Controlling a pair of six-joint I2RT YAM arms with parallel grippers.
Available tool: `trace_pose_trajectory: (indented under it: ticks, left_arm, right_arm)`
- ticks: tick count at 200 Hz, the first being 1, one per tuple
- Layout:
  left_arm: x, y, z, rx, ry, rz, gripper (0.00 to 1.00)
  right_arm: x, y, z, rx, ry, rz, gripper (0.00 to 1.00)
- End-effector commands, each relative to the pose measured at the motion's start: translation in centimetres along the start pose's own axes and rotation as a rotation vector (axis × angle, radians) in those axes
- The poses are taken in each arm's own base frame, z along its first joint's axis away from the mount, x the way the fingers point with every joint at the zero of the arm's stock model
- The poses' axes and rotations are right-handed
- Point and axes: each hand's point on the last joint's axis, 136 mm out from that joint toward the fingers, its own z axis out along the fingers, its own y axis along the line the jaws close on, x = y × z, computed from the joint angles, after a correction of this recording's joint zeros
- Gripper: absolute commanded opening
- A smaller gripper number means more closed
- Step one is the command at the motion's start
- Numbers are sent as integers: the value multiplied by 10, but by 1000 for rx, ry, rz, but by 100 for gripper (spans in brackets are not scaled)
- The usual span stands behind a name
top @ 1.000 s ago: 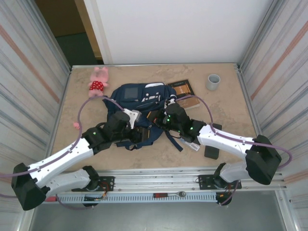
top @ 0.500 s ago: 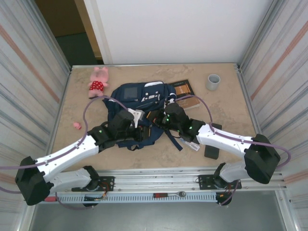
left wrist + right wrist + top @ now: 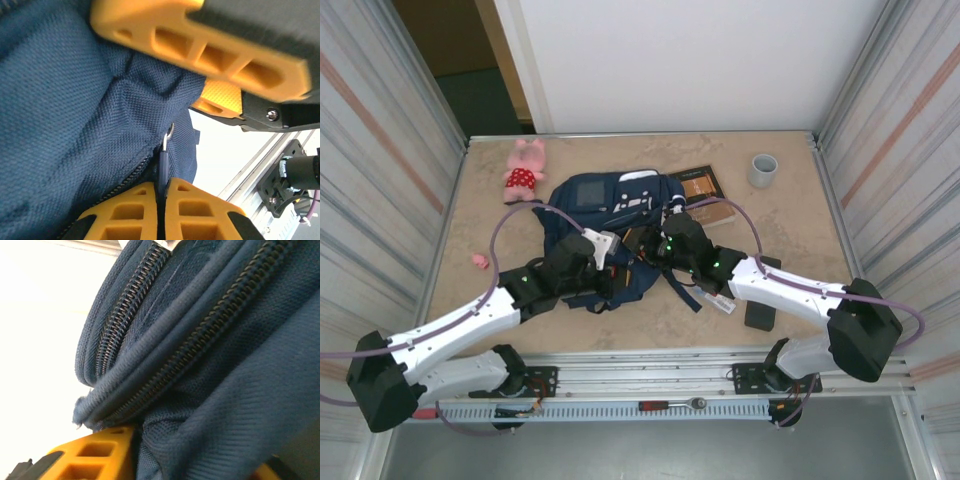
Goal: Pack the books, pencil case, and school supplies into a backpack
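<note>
Left gripper [image 3: 162, 192] was clamped on the zipper pull [image 3: 163, 155]. Right gripper [image 3: 638, 242] straddled fabric, grip unclear. Backpack [image 3: 582, 192] sat mid-table [image 3: 800, 250]. Looked like the unzipping step. Next: drag pull along track, fabric taut. Books [image 3: 698, 183] lay toward far edge.

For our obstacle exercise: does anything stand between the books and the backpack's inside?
The backpack has zippers that look closed in the right wrist view, barring the books. The left jaws grip a zipper pull.
</note>
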Motion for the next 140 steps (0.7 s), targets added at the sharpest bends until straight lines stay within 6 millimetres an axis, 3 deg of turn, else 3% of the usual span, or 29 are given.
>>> trace_pose_trajectory:
  ticks: [1, 40, 54, 68, 81, 140]
  left_arm:
    - [-11, -9, -5, 46, -50, 48, 0]
    - [-9, -19, -10, 107, -47, 109, 0]
    - [-7, -19, -10, 107, -38, 113, 0]
    - [-4, -12, -11, 77, -24, 101, 0]
    - [1, -2, -14, 32, -1, 81, 0]
    - [19, 30, -42, -38, -7, 53, 0]
  right_arm:
    - [-9, 32, -8, -92, -8, 33, 37]
    - [-14, 17, -2, -62, -9, 68, 39]
    - [-15, 14, 0, -57, -3, 74, 26]
    - [-20, 9, -1, -47, -6, 74, 8]
    - [-27, 6, -5, -41, -10, 70, 0]
    - [-54, -3, -25, -10, 23, 54, 0]
